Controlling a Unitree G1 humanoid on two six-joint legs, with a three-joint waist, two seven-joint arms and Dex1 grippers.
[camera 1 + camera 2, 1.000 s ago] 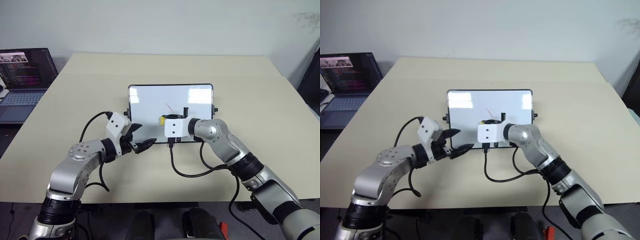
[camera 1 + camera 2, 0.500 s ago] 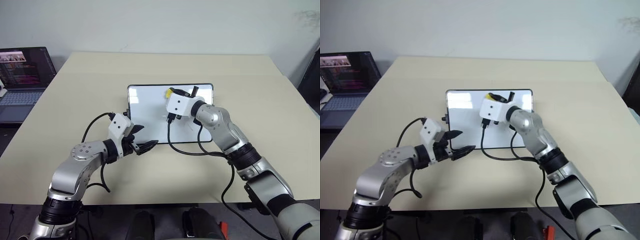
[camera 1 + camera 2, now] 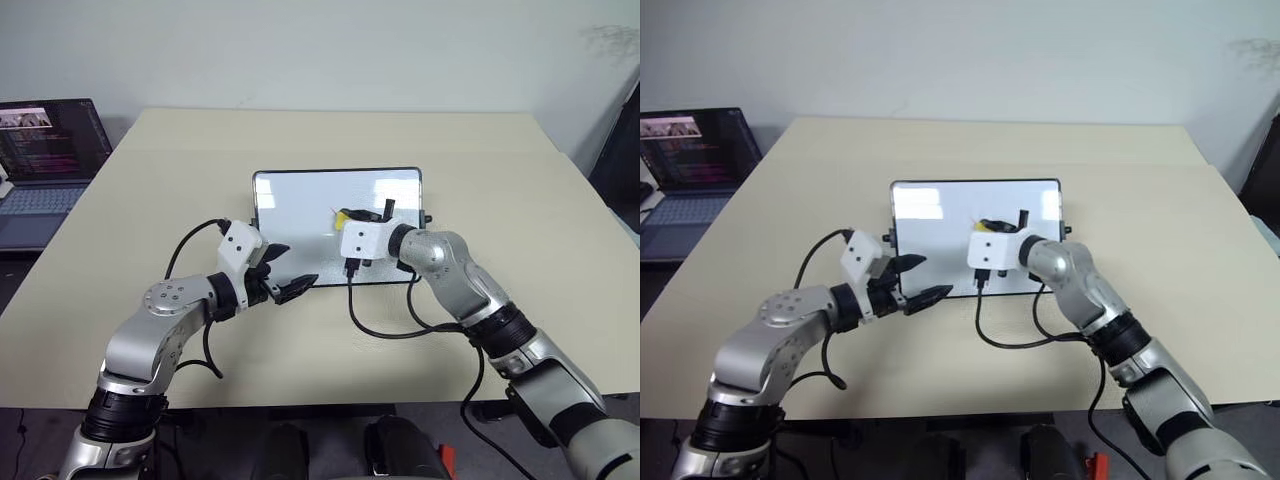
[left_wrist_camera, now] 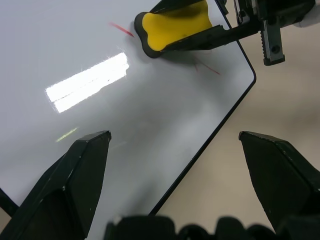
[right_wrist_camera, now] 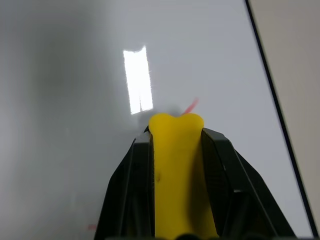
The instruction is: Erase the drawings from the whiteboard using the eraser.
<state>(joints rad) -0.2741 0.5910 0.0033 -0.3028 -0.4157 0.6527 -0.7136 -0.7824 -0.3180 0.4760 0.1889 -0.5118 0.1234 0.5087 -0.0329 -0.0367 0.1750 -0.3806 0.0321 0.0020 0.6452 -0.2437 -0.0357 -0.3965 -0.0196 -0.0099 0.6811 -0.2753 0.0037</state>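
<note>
The whiteboard (image 3: 290, 200) stands upright in the middle of the table, white and glossy with a thin black frame. My right gripper (image 3: 362, 212) is at its right-centre, shut on the yellow eraser (image 3: 343, 214), whose dark underside faces the board. In the right wrist view the eraser (image 5: 176, 165) sits clamped between both black fingers (image 5: 220, 170), its tip beside a short red stroke of the drawings (image 5: 190, 106). The left wrist view shows the eraser (image 4: 175, 25) between two thin red strokes (image 4: 121, 29). My left gripper (image 3: 300, 265) stands open and empty at the board's lower left corner.
An open laptop (image 3: 45, 150) stands at the table's far left edge. The beige table (image 3: 500, 180) stretches wide around the board. A black cable (image 3: 390, 325) loops from my right wrist onto the table in front of the board.
My right gripper swept the eraser up to the board's top edge, then back toward its middle. The left gripper has stayed open at the lower left corner.
</note>
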